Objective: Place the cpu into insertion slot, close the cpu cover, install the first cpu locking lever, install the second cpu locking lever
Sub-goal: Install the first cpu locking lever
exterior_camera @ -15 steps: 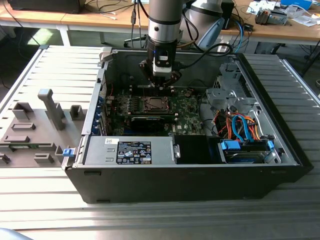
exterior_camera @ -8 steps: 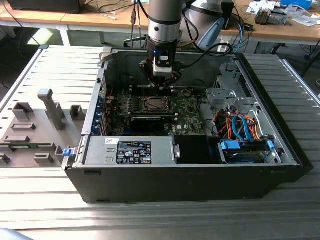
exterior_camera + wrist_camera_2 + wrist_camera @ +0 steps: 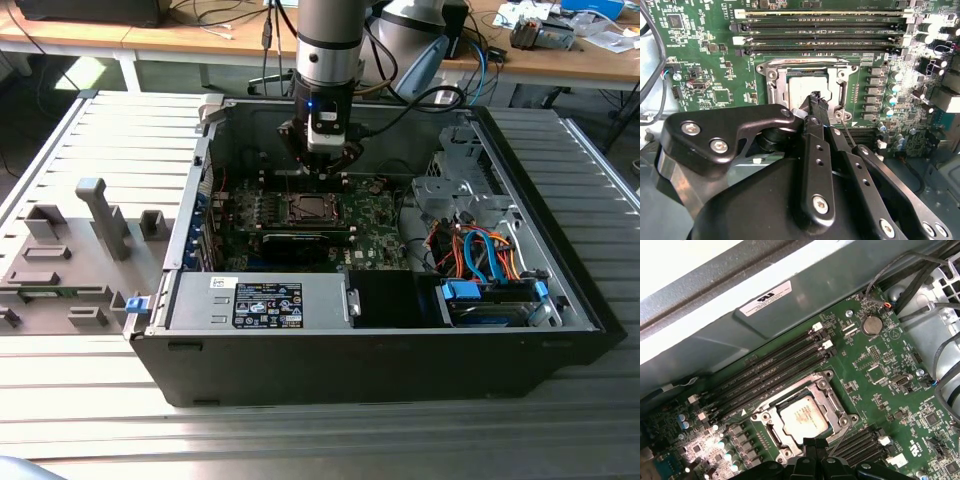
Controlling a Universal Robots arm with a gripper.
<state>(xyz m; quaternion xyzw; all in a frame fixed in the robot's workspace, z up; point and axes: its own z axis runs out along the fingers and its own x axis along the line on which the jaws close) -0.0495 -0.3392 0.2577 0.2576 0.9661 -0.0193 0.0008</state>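
The cpu (image 3: 804, 412) lies flat in the insertion slot (image 3: 310, 208) on the green board, its silver-grey top showing through the window of the cpu cover (image 3: 771, 427). The cover lies down over the chip in both wrist views. My gripper (image 3: 815, 100) hangs just above the socket's edge, its black fingers shut together with nothing between them. A thin wire locking lever (image 3: 839, 440) slants up beside the socket, close to my fingertips (image 3: 815, 445). In the exterior view my gripper (image 3: 322, 165) is low inside the case, over the back of the socket.
Several long black memory slots (image 3: 775, 367) run beside the socket. The case's metal wall (image 3: 790, 320) stands close behind them. A power supply (image 3: 265, 300) and drive bay with coloured cables (image 3: 480, 260) fill the front and the exterior view's right. Grey fixtures (image 3: 70, 260) stand outside the case.
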